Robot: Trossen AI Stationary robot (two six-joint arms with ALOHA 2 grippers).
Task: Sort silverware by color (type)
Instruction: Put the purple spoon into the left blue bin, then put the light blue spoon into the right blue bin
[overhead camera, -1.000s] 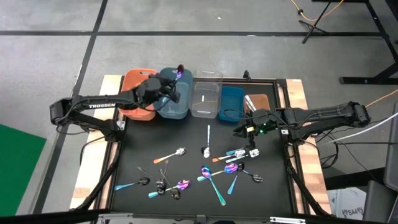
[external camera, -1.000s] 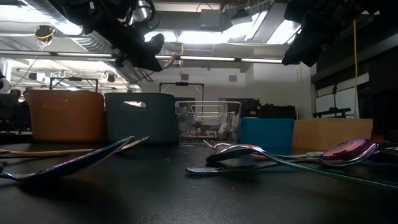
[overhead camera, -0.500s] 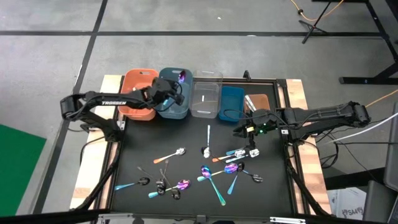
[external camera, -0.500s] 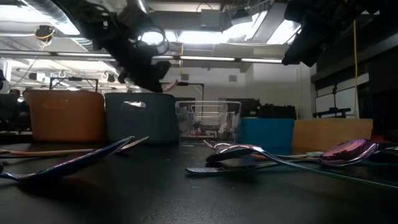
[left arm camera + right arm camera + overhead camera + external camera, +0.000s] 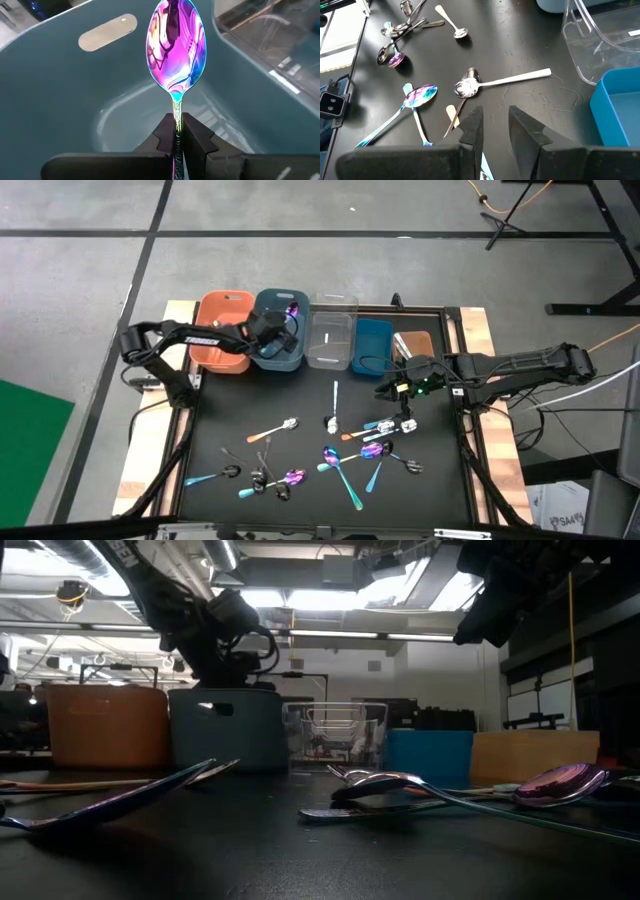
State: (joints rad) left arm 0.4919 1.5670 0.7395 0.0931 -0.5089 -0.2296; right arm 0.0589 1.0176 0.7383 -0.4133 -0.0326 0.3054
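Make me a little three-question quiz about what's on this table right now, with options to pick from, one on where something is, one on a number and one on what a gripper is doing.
1. Where is the rainbow-purple spoon that the left gripper carries?
A. Over the grey-blue bin
B. Over the brown bin
C. Flat on the black mat

2. How many bins stand in the row at the far edge of the table?
A. Three
B. Five
C. Seven

3. What are the left gripper's fingers doing?
A. Spread wide with nothing between them
B. Clamped on the spoon's handle
C. Pressed against the clear bin

Answers:
1 A: the left wrist view shows the spoon held above the grey-blue bin.
2 B: the high view shows orange, grey-blue, clear, blue and brown bins.
3 B: the left gripper pinches the handle just under the bowl.
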